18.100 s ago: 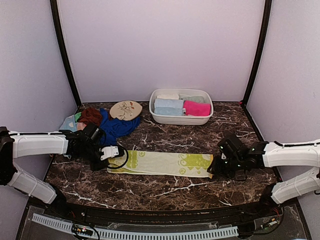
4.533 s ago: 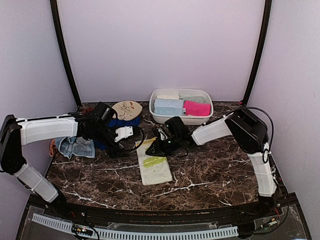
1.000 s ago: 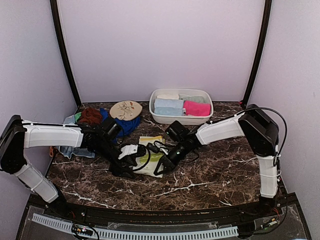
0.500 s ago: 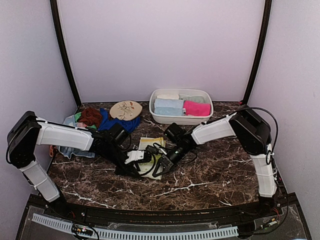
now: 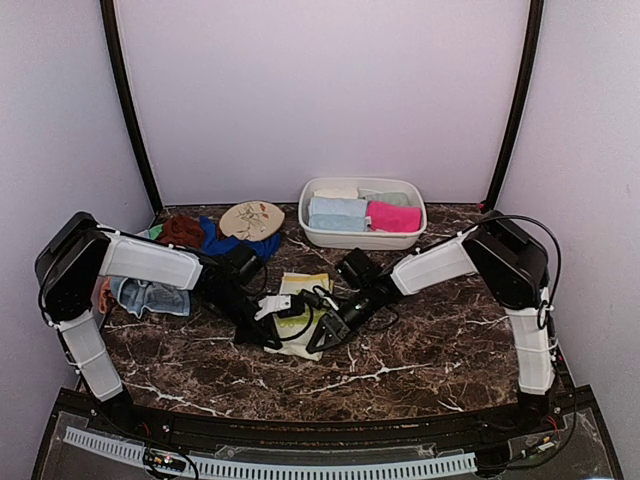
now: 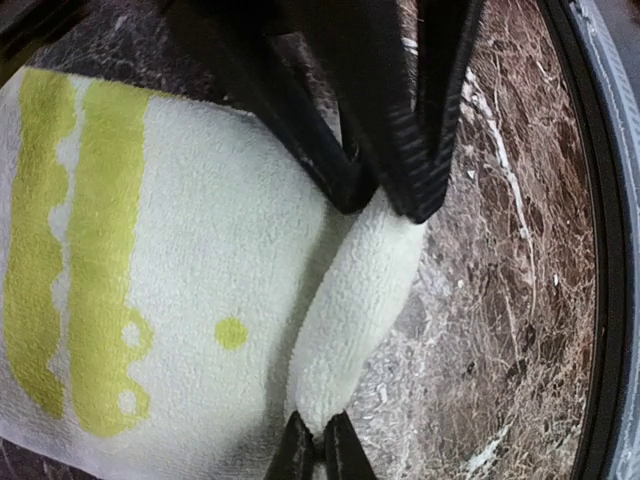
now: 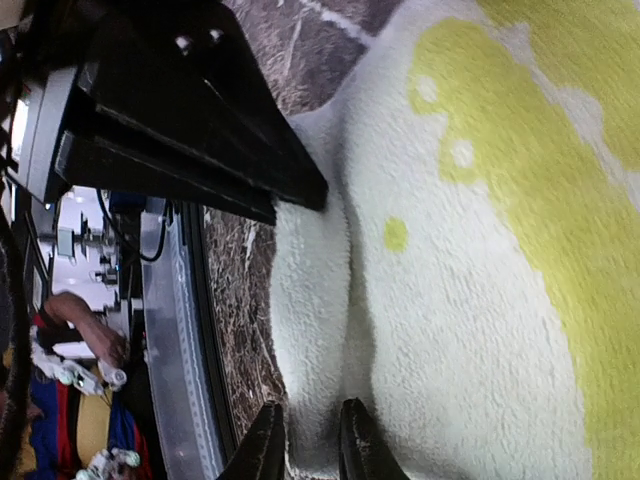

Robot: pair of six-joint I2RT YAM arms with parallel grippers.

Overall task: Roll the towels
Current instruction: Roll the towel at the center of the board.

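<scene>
Starting the roll: left fingers (image 6: 420,150) & right fingers (image 7: 200,130) clamped on towel (image 5: 298,290) edge, approx one turn in; pile (image 5: 215,240) not yet done, basin (image 5: 360,241) part-filled.

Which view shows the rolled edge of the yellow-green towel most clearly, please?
The left wrist view: the rolled edge sits mid-frame, round and clear above the left gripper. The right wrist view shows it as a narrower strip. The top view shows the towel small, the edge indistinct.
</scene>
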